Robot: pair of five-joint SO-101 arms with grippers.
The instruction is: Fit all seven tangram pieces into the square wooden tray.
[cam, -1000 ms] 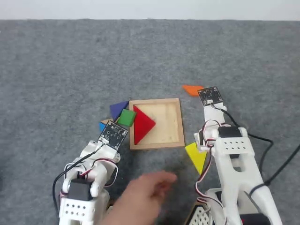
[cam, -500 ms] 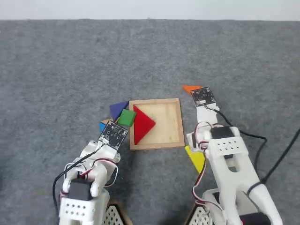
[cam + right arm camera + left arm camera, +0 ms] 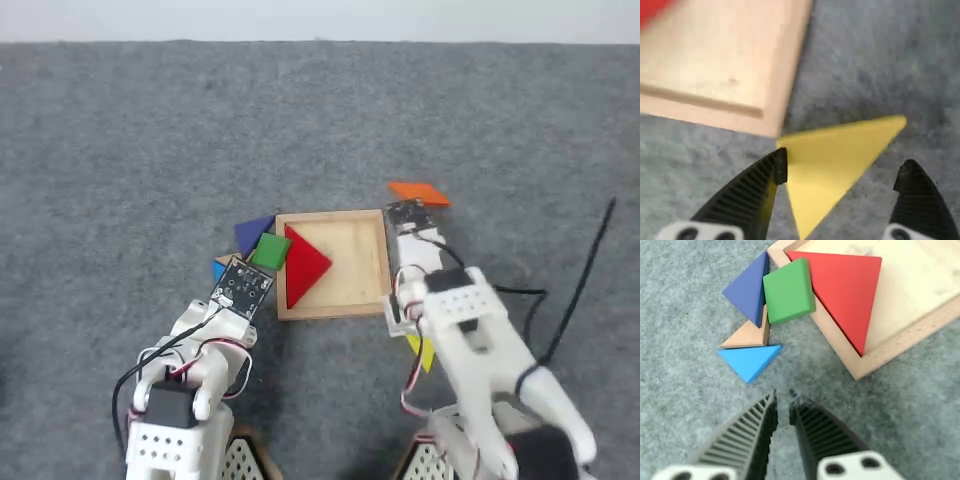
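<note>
Centrally on the grey tabletop [image 3: 120, 150], square wooden tray [image 3: 355, 262] with red triangle [image 3: 303, 265] inside, green square [image 3: 270, 250] over its left rim. Just off the tray's corner, yellow triangle [image 3: 830, 160] between the fingers of the wide-open right hand [image 3: 845, 170]. Left hand [image 3: 782, 396] nearly closed, empty, near blue triangle [image 3: 749, 360].

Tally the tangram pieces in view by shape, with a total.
Triangles: 5 (red triangle, dark blue triangle, tan triangle, light blue triangle, yellow triangle)
Squares: 1 (green square)
Parallelograms: 1 (orange parallelogram)
Total: 7
</note>
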